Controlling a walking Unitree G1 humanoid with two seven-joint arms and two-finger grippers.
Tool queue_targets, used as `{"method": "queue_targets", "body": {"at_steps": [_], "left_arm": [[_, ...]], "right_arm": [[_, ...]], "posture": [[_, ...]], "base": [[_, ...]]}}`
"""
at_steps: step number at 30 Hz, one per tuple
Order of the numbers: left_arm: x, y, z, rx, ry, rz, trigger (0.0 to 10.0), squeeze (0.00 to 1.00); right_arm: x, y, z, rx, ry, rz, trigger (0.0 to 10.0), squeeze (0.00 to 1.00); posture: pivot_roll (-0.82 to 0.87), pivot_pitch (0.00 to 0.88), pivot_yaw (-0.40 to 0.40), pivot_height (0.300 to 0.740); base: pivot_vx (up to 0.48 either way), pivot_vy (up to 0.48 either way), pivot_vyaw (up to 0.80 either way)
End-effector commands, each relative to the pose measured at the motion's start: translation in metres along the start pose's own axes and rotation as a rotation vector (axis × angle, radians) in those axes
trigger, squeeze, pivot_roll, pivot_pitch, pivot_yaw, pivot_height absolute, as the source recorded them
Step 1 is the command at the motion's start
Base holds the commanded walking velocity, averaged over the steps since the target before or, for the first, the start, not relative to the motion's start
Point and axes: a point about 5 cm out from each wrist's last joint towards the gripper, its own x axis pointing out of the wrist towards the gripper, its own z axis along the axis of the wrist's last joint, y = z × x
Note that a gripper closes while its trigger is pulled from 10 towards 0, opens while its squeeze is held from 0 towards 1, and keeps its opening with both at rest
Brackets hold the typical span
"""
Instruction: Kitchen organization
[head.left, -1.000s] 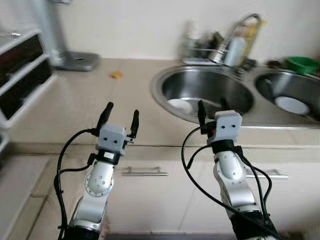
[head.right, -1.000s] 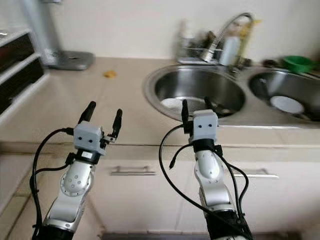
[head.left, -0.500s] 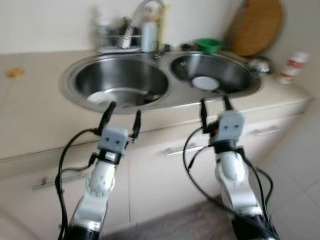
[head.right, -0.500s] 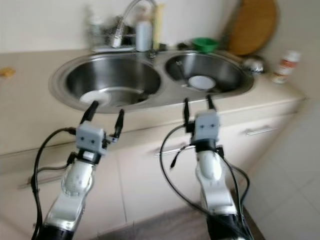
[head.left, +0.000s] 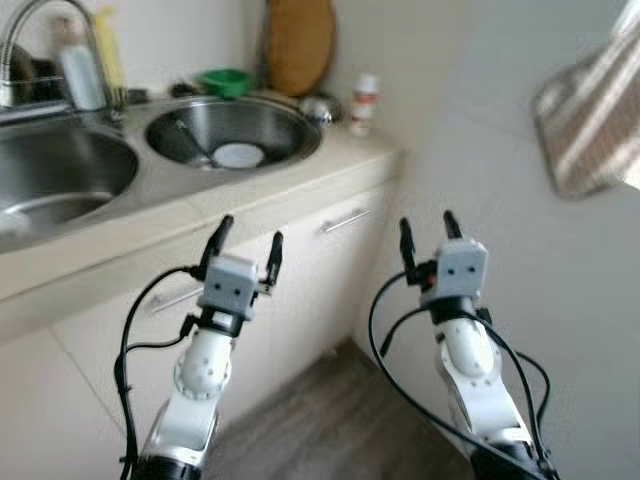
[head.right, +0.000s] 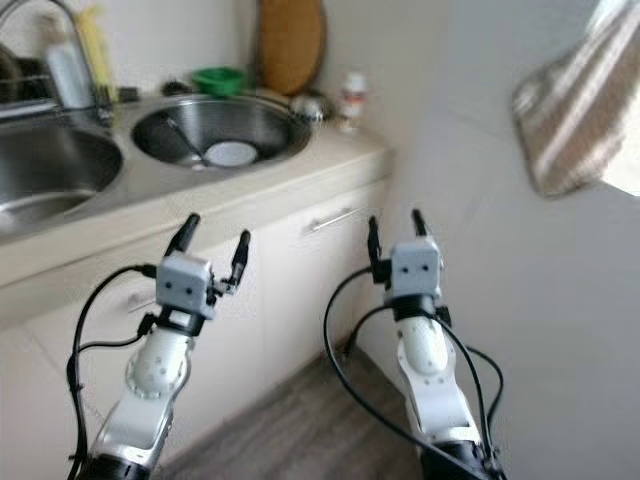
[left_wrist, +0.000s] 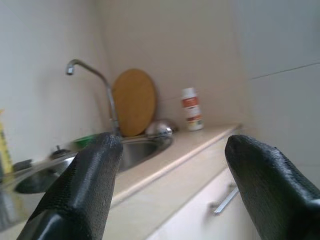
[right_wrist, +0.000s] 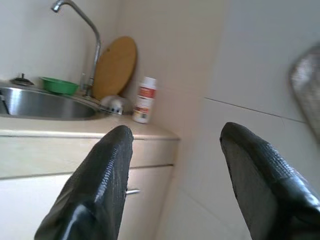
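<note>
A double steel sink (head.left: 120, 165) is set in the beige counter (head.left: 330, 160) at my left. The right basin (head.left: 235, 135) holds a white plate (head.left: 238, 155) and a utensil. A green bowl (head.left: 225, 80) and a round wooden board (head.left: 298, 45) stand behind it, beside a white bottle with a red label (head.left: 363, 103). My left gripper (head.left: 248, 238) is open and empty, raised in front of the cabinet. My right gripper (head.left: 425, 230) is open and empty too, held up before the white wall.
Cabinet doors with metal handles (head.left: 348, 220) run under the counter. A striped cloth (head.left: 590, 120) hangs on the wall at the right. Wooden floor (head.left: 330, 420) lies below. A tap (head.left: 30, 20) and bottles (head.left: 80, 70) stand behind the left basin.
The camera has swung far to the right: the sink slid to the left of the picture and the counter's end, wall and hanging cloth came into view. Both grippers stay raised and open.
</note>
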Motion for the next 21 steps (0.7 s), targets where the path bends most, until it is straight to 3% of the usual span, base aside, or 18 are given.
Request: {"method": "queue_targets", "body": {"at_steps": [1,4,13,21], "left_arm": [[0.002,-0.006,0.001,-0.009,-0.005,-0.018,10.0,0.0],[0.001,-0.006,0.0,-0.009,0.0,-0.018,10.0,0.0],[-0.003,-0.004,-0.016,-0.069,0.103,0.004,10.0,0.0],[-0.004,-0.004,-0.02,-0.102,0.128,0.012,10.0,0.0]], "right_arm": [[0.0,-0.006,-0.001,-0.021,0.008,-0.015,10.0,0.0],[0.0,-0.006,-0.002,-0.039,0.015,-0.009,10.0,0.0],[0.003,-0.01,-0.009,-0.105,0.065,-0.001,10.0,0.0],[0.002,-0.011,-0.012,-0.12,0.079,0.004,10.0,0.0]], "posture": [[0.08,0.0,-0.022,0.74],[0.07,0.0,-0.024,0.74],[0.07,0.0,-0.025,0.74],[0.07,0.0,-0.026,0.74]], "base": [[0.0,-0.48,0.0],[0.0,-0.442,-0.27],[0.0,0.0,-0.8],[0.0,0.48,0.0]]}}
